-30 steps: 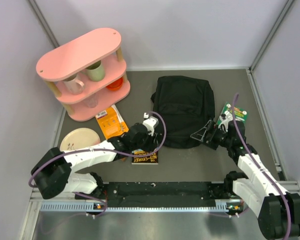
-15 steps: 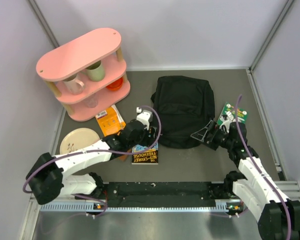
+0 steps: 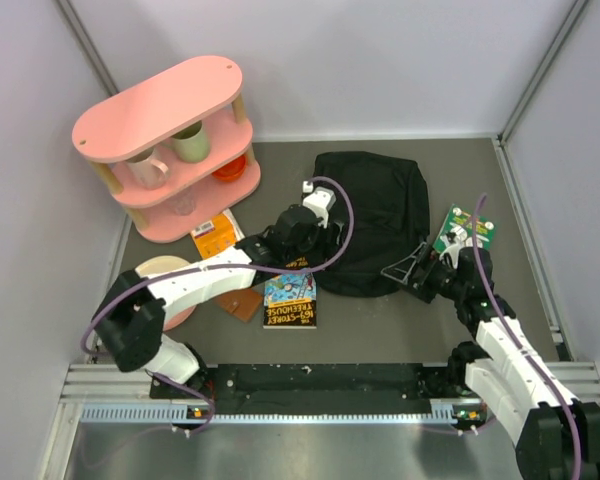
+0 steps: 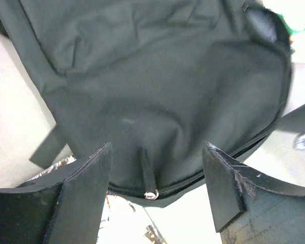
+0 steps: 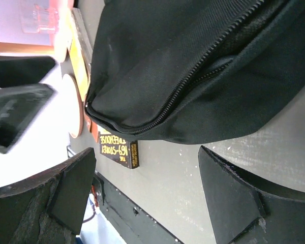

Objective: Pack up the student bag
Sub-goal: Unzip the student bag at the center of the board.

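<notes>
The student bag (image 3: pixel 375 205), a floppy black backpack, lies flat at the middle back of the table. My left gripper (image 3: pixel 326 240) hovers over its near-left edge. In the left wrist view the bag (image 4: pixel 157 86) fills the frame. Its zip pull (image 4: pixel 150 193) lies between the open fingers (image 4: pixel 86 183), which hold nothing. My right gripper (image 3: pixel 404 268) stands open at the bag's near-right corner. The right wrist view shows the zipped edge of the bag (image 5: pixel 193 66) just beyond the open gripper (image 5: pixel 147 188).
A colourful book (image 3: pixel 290 300) lies in front of the bag, with a brown flat piece (image 3: pixel 242 304) and a plate (image 3: pixel 158 280) to its left. An orange book (image 3: pixel 218 240) lies near the pink shelf (image 3: pixel 165 110) with mugs. A green book (image 3: pixel 468 228) lies right of the bag.
My left gripper has opened and swung away from the colourful book, up and right to the bag's near-left edge. The book stays on the table. The right arm has barely moved.
</notes>
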Motion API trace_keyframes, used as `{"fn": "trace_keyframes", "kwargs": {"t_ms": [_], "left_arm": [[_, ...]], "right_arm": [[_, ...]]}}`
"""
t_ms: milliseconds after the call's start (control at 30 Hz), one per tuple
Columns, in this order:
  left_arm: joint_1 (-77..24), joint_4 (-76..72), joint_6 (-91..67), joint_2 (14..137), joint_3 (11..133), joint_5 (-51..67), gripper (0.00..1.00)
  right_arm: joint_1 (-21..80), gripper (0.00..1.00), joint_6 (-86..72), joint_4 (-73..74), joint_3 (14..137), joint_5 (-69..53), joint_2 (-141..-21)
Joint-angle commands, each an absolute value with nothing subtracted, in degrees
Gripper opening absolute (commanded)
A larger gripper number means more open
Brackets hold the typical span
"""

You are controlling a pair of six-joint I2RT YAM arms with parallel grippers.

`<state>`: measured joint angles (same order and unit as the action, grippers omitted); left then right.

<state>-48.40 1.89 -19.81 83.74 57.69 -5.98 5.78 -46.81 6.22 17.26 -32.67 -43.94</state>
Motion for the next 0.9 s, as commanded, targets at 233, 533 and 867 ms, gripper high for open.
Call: {"fn": "trace_keyframes", "kwargs": {"t_ms": [233,533,867], "left_arm": [[-46.9,8.5,-19.2,88.4,56.7,3.7,0.73],[-45.4,8.6,-20.9,92.5,57.1,7.6,0.62],[-45.3,5.8,-22.4,93.9,54.8,15.4,0.38]], "right_arm": [[9.8,0.81,-51.9,0.6,16.8,-29.7,-43.2],[10.5,0.81,-52.2,0.7,16.8,-29.5,-43.9],[11.1,0.81,-53.2,0.4,16.2,-28.7,-43.9]]}}
